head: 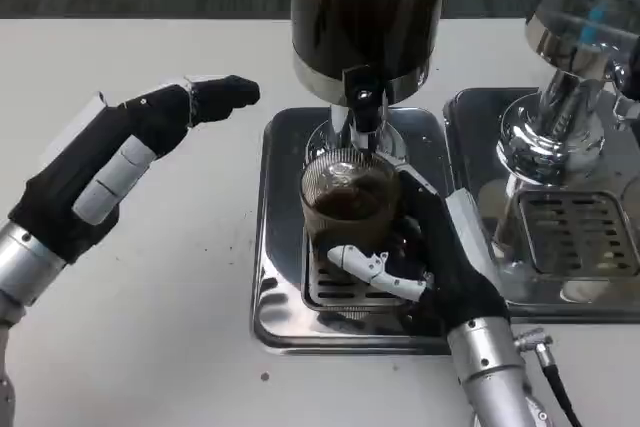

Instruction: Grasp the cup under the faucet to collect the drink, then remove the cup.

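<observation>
1 cup (347, 197) with dark drink under 1 faucet (362, 107), gripped by right hand (440, 262). Left hand (120, 162) empty, fingers extended. 2 drip trays (275, 247).

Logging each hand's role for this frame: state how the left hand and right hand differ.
The right hand grips the cup on the drip tray under the faucet; the left hand holds nothing.
The right hand's fingers curl around the cup; the left hand's are stretched out, pointing toward the dispenser.
The right hand is over the tray; the left is over the white table.
Both have black-and-white fingers and silver forearms.
</observation>
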Controlling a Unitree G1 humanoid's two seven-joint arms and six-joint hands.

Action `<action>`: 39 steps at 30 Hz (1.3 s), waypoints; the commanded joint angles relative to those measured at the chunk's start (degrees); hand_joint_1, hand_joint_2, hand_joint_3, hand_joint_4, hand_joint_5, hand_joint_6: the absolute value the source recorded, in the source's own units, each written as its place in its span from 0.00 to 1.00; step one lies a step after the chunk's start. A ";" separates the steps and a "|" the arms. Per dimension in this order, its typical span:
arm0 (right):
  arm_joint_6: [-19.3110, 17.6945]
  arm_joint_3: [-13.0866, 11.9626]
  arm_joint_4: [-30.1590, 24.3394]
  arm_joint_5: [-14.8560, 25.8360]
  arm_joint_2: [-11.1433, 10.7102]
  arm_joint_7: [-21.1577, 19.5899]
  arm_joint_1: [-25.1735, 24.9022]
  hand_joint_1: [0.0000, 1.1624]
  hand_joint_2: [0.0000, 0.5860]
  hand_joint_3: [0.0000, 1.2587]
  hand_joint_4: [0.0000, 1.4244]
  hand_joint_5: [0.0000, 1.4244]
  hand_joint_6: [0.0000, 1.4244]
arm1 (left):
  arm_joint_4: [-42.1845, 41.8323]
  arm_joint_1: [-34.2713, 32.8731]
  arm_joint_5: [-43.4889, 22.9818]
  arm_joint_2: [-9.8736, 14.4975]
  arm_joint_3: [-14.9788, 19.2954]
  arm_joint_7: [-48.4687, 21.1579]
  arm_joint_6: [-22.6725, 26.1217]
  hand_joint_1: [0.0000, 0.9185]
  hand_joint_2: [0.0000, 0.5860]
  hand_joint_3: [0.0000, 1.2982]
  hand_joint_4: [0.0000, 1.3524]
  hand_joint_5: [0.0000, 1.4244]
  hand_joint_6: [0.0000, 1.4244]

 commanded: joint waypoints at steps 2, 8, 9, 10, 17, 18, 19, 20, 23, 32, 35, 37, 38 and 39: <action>-0.15 0.83 2.50 -1.84 0.61 -3.68 1.72 0.61 0.36 0.27 0.34 0.44 0.70 | -0.56 0.63 0.59 0.66 0.21 0.48 0.29 0.00 0.26 0.26 0.19 0.13 0.12; -1.56 1.46 4.18 -4.48 1.07 -9.52 1.52 0.61 0.38 0.32 0.37 0.48 0.74 | -0.55 0.69 0.71 0.70 0.21 0.59 0.04 0.00 0.29 0.25 0.19 0.13 0.12; -1.74 1.60 4.40 -4.91 1.10 -10.44 1.51 0.61 0.38 0.33 0.38 0.49 0.75 | -0.55 0.71 0.71 0.73 0.24 0.62 0.01 0.00 0.28 0.25 0.19 0.13 0.12; -2.00 1.75 4.55 -5.50 1.13 -11.74 1.59 0.62 0.38 0.33 0.38 0.50 0.76 | -0.55 0.72 0.70 0.75 0.26 0.63 0.01 0.00 0.29 0.25 0.19 0.13 0.12; -3.67 2.61 5.54 -7.97 1.00 -17.84 1.84 0.62 0.37 0.38 0.43 0.55 0.81 | -0.74 0.92 0.59 0.68 0.31 0.69 -0.04 0.00 0.30 0.25 0.19 0.14 0.12; -3.97 2.70 5.67 -8.21 0.97 -18.54 1.87 0.62 0.37 0.38 0.44 0.55 0.82 | -0.80 0.94 0.60 0.64 0.28 0.70 -0.05 0.00 0.30 0.25 0.19 0.14 0.12; -4.27 2.75 5.73 -8.49 0.96 -19.34 1.95 0.62 0.36 0.39 0.45 0.56 0.82 | -0.83 0.95 0.62 0.60 0.25 0.70 -0.07 0.00 0.31 0.25 0.19 0.14 0.12; -4.63 2.78 5.75 -8.84 0.94 -20.32 2.08 0.63 0.37 0.40 0.46 0.57 0.83 | -0.85 0.95 0.63 0.58 0.23 0.70 -0.08 0.00 0.31 0.25 0.19 0.14 0.12; -5.70 2.86 5.34 -9.85 0.77 -23.14 2.70 0.63 0.36 0.42 0.48 0.59 0.84 | -0.82 0.85 0.61 0.48 0.19 0.69 -0.04 0.00 0.31 0.25 0.19 0.14 0.12; -7.83 2.91 4.32 -11.48 0.46 -28.74 4.08 0.64 0.36 0.47 0.52 0.64 0.89 | -0.29 0.32 0.66 0.19 -0.07 0.48 -0.09 0.00 0.32 0.24 0.20 0.14 0.12; -8.54 2.74 2.97 -11.75 0.20 -30.33 4.99 0.65 0.35 0.47 0.52 0.65 0.89 | -0.06 0.15 0.67 0.07 -0.11 0.45 -0.10 0.00 0.32 0.24 0.20 0.14 0.12; -9.00 2.42 1.34 -11.77 -0.15 -31.06 6.01 0.67 0.34 0.47 0.52 0.66 0.90 | 0.10 0.08 0.66 -0.06 -0.17 0.39 -0.12 0.00 0.33 0.24 0.20 0.14 0.12; -9.14 2.30 0.57 -11.78 -0.33 -31.29 6.46 0.68 0.34 0.47 0.51 0.66 0.90 | 0.21 0.04 0.68 -0.15 -0.21 0.39 -0.15 0.00 0.33 0.24 0.20 0.14 0.12; -9.30 2.14 -0.17 -11.69 -0.48 -31.41 6.92 0.70 0.32 0.47 0.51 0.66 0.90 | 0.26 0.02 0.72 -0.22 -0.25 0.41 -0.17 0.00 0.33 0.24 0.20 0.14 0.12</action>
